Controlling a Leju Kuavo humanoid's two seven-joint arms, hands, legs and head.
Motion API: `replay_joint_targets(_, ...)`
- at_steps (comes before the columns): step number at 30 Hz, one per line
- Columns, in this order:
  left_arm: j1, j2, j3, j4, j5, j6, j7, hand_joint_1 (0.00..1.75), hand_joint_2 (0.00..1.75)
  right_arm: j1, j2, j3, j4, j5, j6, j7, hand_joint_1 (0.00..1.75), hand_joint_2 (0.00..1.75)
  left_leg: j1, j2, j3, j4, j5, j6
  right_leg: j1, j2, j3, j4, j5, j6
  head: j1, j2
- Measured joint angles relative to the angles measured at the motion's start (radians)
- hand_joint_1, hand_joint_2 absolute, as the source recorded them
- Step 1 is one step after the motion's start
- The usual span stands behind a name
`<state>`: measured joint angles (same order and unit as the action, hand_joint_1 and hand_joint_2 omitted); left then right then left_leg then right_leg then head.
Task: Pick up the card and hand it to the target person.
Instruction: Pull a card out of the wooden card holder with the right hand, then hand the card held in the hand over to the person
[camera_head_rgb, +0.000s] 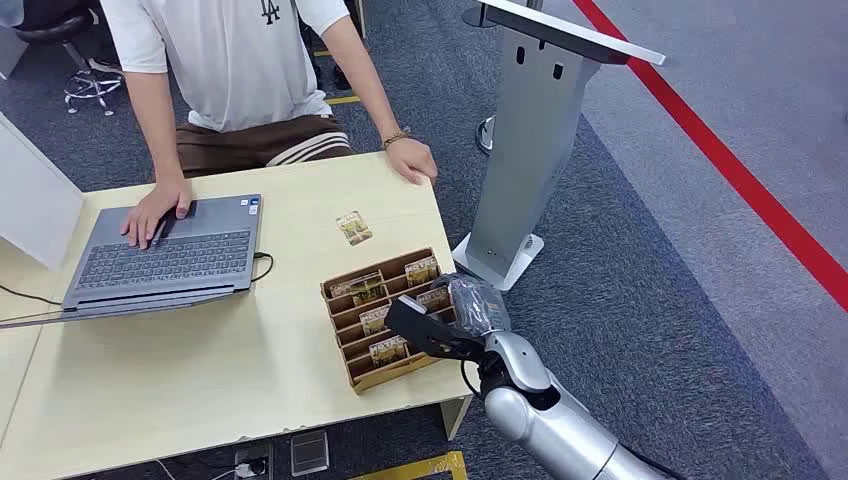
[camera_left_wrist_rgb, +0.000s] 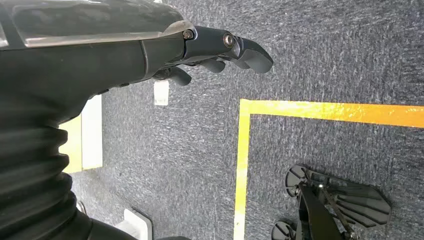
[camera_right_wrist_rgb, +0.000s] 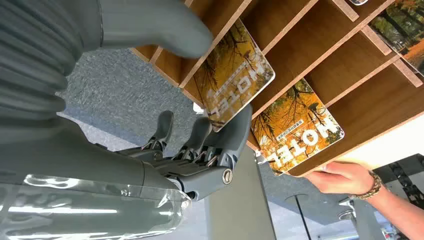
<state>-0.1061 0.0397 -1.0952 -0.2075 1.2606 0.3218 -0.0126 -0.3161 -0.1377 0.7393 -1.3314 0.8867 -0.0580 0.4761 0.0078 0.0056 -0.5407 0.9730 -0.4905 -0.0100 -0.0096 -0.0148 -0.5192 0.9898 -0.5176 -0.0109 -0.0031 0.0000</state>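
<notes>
The right hand (camera_head_rgb: 432, 325) reaches over the near right corner of the rack (camera_head_rgb: 352, 378). From the head its fingers hide what they meet. The right wrist view shows the thumb (camera_right_wrist_rgb: 160, 25) and a finger (camera_right_wrist_rgb: 235, 132) still apart around a card (camera_right_wrist_rgb: 232, 75) still in its slot. The left hand (camera_left_wrist_rgb: 210, 50) hangs over carpet, fingers loosely curled, holding nothing. Beyond the rack another card (camera_head_rgb: 354, 228) lies loose on the table (camera_head_rgb: 200, 360). Farther off, the person (camera_head_rgb: 240, 60) rests one hand on a laptop (camera_head_rgb: 170, 260).

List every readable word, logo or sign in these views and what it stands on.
"HOTEL": on the card at the right hand, printed large.
"HOTEL": on the neighbouring card in the wooden rack.
"LA" logo: on the person's white shirt, partly cut off.
Smaller print on both cards: too small to read.
</notes>
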Motion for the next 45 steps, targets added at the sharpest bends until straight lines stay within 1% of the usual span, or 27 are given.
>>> replay_joint_targets(6, 0.000, 0.000, 0.000, 0.000, -0.001, -0.001, 0.000, 0.00, 1.75, -0.001, 0.000, -0.002, 0.000, -0.006, -0.003, 0.001, 1.13, 1.75, 0.000, 0.000, 0.000, 0.000, 0.000, 0.000, 0.000, 0.000, 0.000, 0.000, 0.000, 0.000, 0.000, 0.000)
replay_joint_targets(9, 0.000, 0.000, 0.000, 0.000, -0.001, 0.000, 0.000, 0.00, 1.75, -0.002, 0.000, -0.003, 0.000, -0.008, -0.002, 0.001, 1.34, 1.75, 0.000, 0.000, 0.000, 0.000, 0.000, 0.000, 0.000, 0.000, 0.000, 0.000, 0.000, 0.000, 0.000, 0.000)
replay_joint_targets(10, 0.000, 0.000, 0.000, 0.000, -0.001, 0.000, -0.001, 0.00, 1.31, -0.003, 0.000, -0.004, 0.000, -0.008, -0.002, 0.002, 1.40, 1.75, 0.000, 0.000, 0.000, 0.000, 0.000, 0.000, 0.000, 0.000, 0.000, 0.000, 0.000, 0.000, 0.000, 0.000)
replay_joint_targets(13, 0.000, 0.000, 0.000, 0.000, -0.001, 0.000, -0.002, 0.00, 0.00, -0.004, 0.000, -0.006, 0.000, -0.012, -0.002, 0.002, 1.43, 1.75, 0.000, 0.000, 0.000, 0.000, 0.000, 0.000, 0.000, 0.000, 0.000, 0.000, 0.000, 0.000, 0.000, 0.000)
replay_joint_targets(14, 0.000, 0.000, 0.000, 0.000, -0.001, 0.001, -0.001, 0.00, 0.00, -0.004, 0.000, -0.006, 0.000, -0.013, -0.002, 0.002, 1.46, 1.75, 0.000, 0.000, 0.000, 0.000, 0.000, 0.000, 0.000, 0.000, 0.000, 0.000, 0.000, 0.000, 0.000, 0.000)
replay_joint_targets(18, 0.000, 0.000, -0.002, 0.000, -0.001, -0.008, 0.002, 0.00, 1.75, -0.004, 0.000, -0.006, 0.000, -0.014, -0.002, 0.001, 1.60, 1.75, 0.000, 0.000, 0.000, 0.000, 0.000, 0.000, 0.000, 0.000, 0.000, 0.000, 0.000, 0.000, 0.000, 0.000)
replay_joint_targets(23, 0.000, 0.001, -0.009, 0.000, -0.005, -0.025, 0.012, 0.00, 1.75, -0.005, 0.000, -0.006, 0.000, -0.017, 0.000, -0.001, 1.61, 1.75, 0.000, 0.000, 0.000, 0.000, 0.000, 0.000, 0.000, 0.000, 0.000, 0.000, 0.000, 0.000, 0.000, 0.000)
replay_joint_targets(35, 0.000, 0.009, -0.015, 0.000, -0.001, 0.037, 0.036, 0.00, 1.75, -0.006, 0.000, -0.005, -0.020, -0.020, -0.009, -0.009, 1.61, 1.75, 0.000, 0.000, 0.000, 0.000, 0.000, 0.000, 0.000, 0.000, 0.000, 0.000, 0.000, 0.000, 0.000, 0.000)
replay_joint_targets(38, 0.000, 0.011, -0.015, 0.001, 0.004, 0.045, 0.043, 0.00, 1.75, -0.001, -0.004, -0.006, -0.078, 0.014, -0.025, -0.001, 1.61, 1.75, 0.000, 0.000, 0.000, 0.000, 0.000, 0.000, 0.000, 0.000, 0.000, 0.000, 0.000, 0.000, 0.000, 0.000)
replay_joint_targets(45, 0.001, 0.013, -0.015, 0.001, 0.011, 0.050, 0.048, 0.00, 1.75, 0.020, -0.036, -0.008, -0.285, 0.136, -0.077, -0.007, 1.61, 1.75, 0.000, 0.000, 0.000, 0.000, 0.000, 0.000, 0.000, 0.000, -0.001, 0.000, 0.000, 0.000, 0.000, 0.000)
